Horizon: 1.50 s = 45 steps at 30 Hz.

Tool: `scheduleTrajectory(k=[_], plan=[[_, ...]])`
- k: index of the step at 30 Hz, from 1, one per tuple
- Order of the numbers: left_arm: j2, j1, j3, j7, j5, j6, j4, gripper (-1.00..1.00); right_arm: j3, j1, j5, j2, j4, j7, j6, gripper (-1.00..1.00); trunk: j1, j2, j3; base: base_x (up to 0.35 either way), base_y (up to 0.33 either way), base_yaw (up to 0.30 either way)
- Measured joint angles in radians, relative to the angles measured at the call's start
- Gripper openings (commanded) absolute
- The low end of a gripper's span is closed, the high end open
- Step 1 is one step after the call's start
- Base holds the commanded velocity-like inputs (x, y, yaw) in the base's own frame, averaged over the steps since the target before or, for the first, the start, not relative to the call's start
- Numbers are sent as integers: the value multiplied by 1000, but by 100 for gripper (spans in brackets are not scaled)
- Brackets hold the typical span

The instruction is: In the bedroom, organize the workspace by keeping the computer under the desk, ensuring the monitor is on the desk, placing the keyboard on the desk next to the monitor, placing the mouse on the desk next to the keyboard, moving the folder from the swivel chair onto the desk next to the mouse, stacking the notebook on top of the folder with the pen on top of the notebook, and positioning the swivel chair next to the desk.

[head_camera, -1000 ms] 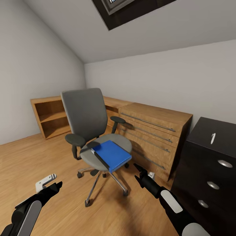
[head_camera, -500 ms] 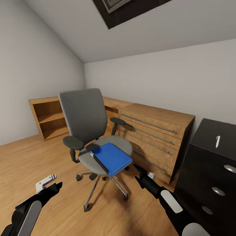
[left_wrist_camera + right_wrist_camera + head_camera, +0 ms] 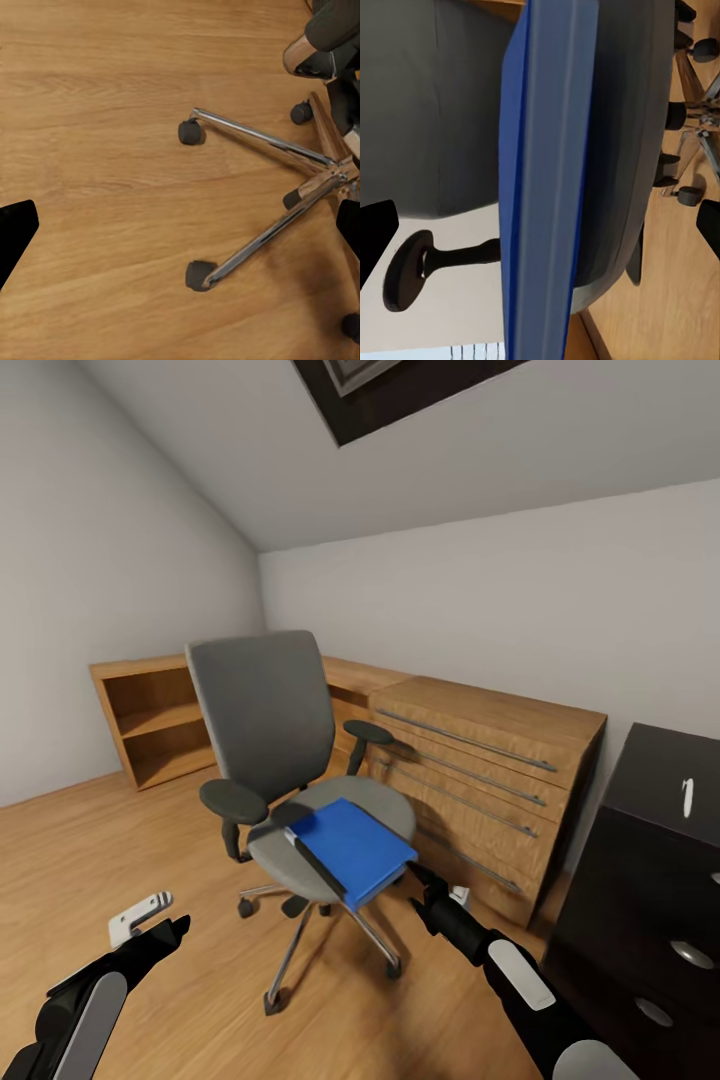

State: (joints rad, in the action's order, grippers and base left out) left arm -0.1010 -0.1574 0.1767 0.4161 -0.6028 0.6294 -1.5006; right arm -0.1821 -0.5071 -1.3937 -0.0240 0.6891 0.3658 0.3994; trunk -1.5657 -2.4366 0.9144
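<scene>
The swivel chair (image 3: 265,710) stands in the middle of the wooden floor, grey back toward the left wall. The blue folder (image 3: 355,847) lies flat on its seat, overhanging the front edge; its spine (image 3: 547,187) is close in the right wrist view. My right gripper (image 3: 425,880) is open, low and just right of the folder, not touching it. My left gripper (image 3: 172,913) is open above the floor, left of the chair's chrome base (image 3: 262,139). The black desk (image 3: 640,860) is at the right edge, a small white pen (image 3: 686,797) on its top. Monitor, keyboard, mouse, notebook and computer are out of view.
Light wooden low cabinets (image 3: 480,760) with long bar handles run along the back wall behind the chair, ending in an open shelf unit (image 3: 150,720) at the left. A sloped ceiling with a skylight (image 3: 380,390) is overhead. Wooden floor (image 3: 100,840) lies left of the chair.
The whole picture has shifted, the desk sliding toward the right edge, so the camera has moved. Both arms keep their places in the view, and the folder stays on the seat.
</scene>
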Motion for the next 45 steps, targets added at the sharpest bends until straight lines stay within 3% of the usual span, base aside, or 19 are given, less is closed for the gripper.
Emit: scheduleTrajectory(k=[42,43,45], plan=[[3,0,-2,1,6,0,3,100,0,0,0,0,0,-1,0,100,0,0,0,36,43,0],[3,0,-2,1,6,0,3,100,0,0,0,0,0,-1,0,-100,0,0,0,0,0,0],[3,0,-2,1,6,0,3,100,0,0,0,0,0,-1,0,-100,0,0,0,0,0,0]])
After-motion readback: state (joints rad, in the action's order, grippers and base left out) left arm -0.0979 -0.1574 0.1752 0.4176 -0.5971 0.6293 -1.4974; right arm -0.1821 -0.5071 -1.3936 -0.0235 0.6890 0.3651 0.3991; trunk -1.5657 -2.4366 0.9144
